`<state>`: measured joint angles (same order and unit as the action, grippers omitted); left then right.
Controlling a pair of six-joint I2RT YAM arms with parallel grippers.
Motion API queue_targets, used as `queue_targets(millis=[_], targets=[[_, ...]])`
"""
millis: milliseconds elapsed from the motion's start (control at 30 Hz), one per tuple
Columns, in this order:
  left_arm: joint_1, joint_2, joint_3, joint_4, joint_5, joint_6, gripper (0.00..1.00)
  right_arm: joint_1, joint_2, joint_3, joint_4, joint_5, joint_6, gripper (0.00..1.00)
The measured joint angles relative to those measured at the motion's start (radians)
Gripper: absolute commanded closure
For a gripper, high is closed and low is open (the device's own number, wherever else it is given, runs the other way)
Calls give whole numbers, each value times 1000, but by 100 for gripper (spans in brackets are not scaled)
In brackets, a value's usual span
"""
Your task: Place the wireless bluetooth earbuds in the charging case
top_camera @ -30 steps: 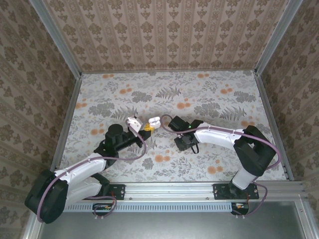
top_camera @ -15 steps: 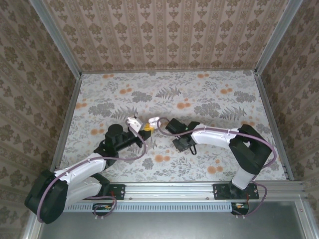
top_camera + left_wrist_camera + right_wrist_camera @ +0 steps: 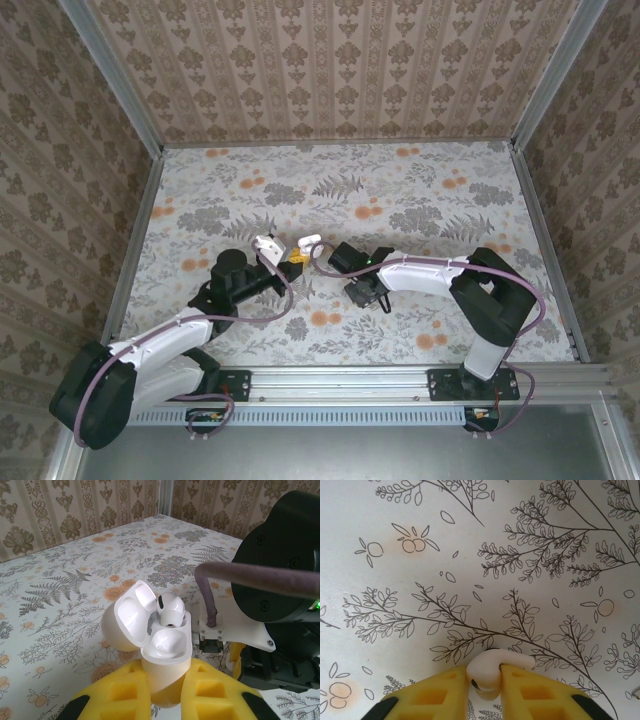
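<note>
Table [image 3: 420,185] in pale cloth, grey fern and orange blossom print, aluminium rails [image 3: 133,240] along its edges.

Overhead rear view, two close wrist-views

Two black-and-white jointed arms [image 3: 170,338], purple cables [image 3: 250,575] looped alongside, yellow foam-padded tool fingers [image 3: 122,690]

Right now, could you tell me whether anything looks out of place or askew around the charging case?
One earbud sits high in the open charging case, head well above the rim, seemingly not fully seated. Nothing looks damaged.
</note>
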<state>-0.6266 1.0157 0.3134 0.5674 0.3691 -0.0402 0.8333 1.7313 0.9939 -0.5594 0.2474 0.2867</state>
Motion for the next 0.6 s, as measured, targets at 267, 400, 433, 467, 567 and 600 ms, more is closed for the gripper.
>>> queue_targets(millis=[267,400,433,467,567,600], targets=[[0,-1,0,0,8,2,100,-14,-43,2,-18,-29,0,88],[2,-3,0,0,33,19,100,-101,-179,10,-58,-218,-1,88],[5,-3,0,0,40,20,100,-125,-209,17,-71,-265,-1,89],[7,-3,0,0,48,23,100,-152,-245,29,-86,-319,-1,88],[14,3,4,1,74,31,100,-206,-322,74,-130,-472,-6,88],[16,11,8,0,85,34,100,-214,-343,91,-149,-533,-11,88]])
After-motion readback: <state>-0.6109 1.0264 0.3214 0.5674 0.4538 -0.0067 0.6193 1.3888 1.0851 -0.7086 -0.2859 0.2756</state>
